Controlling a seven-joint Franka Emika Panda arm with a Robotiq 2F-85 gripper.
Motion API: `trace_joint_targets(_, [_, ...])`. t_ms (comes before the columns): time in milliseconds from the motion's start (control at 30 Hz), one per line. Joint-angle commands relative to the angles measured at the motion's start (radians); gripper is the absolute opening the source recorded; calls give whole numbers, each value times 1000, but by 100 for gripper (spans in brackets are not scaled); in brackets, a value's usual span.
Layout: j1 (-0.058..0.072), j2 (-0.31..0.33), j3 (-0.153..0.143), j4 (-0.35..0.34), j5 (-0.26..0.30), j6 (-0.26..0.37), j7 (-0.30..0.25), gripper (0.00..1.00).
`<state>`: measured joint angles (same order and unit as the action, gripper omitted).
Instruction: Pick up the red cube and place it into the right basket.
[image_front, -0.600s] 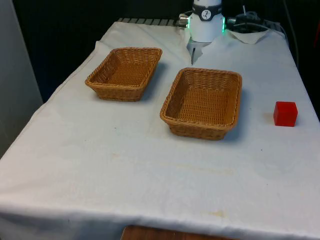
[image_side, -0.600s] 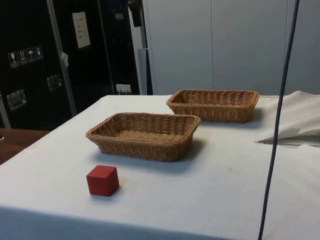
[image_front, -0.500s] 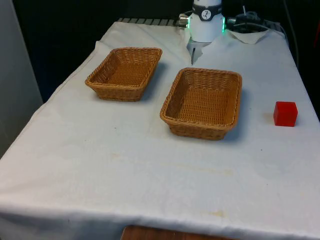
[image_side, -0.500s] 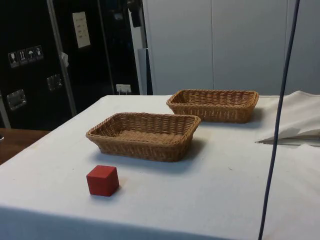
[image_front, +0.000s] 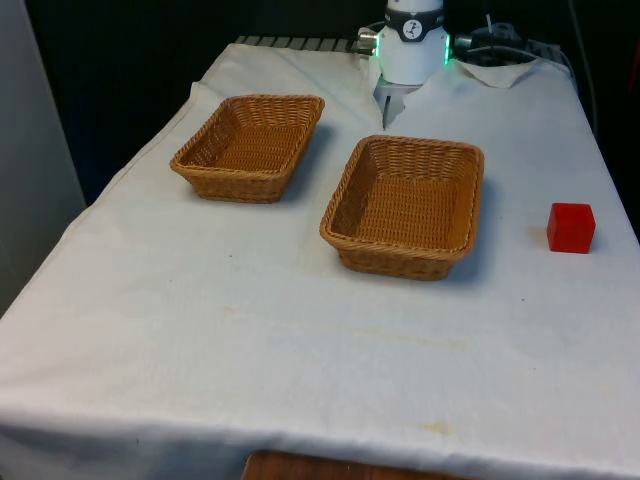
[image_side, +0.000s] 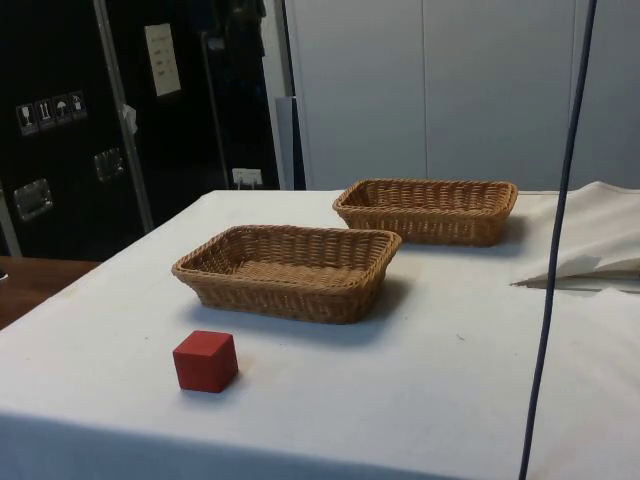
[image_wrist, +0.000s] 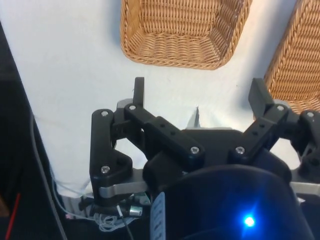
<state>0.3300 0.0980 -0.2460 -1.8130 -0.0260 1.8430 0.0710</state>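
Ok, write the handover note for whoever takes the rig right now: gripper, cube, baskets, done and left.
Gripper: open, holding nothing, up above the cloth at the robot's end of the table, near the baskets.
Red cube: on the white cloth at the front view's right, apart from both baskets, untouched.
Nearer basket: mid-table, beside the cube, empty.
Other basket: at the front view's left, empty.
Done: nothing yet.
Left: reach to the cube, grasp, lift, carry to the right basket, release.
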Motion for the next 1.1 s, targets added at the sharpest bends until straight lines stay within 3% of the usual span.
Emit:
trace_joint_targets(0, [5,10,6,12,-12,-5,16,100])
trace_joint_targets(200, [9,40,44,37,-23,2,58,100])
trace_joint_targets(233, [4,35,44,33,-18,1,49,100])
trace_joint_targets(367, [10,58,64,51,-21,13,77,100])
trace_joint_targets(500, [6,72,85,57,-18,28,88,100])
trace_joint_targets(1067, [16,135,157,59,-19,156,138,100])
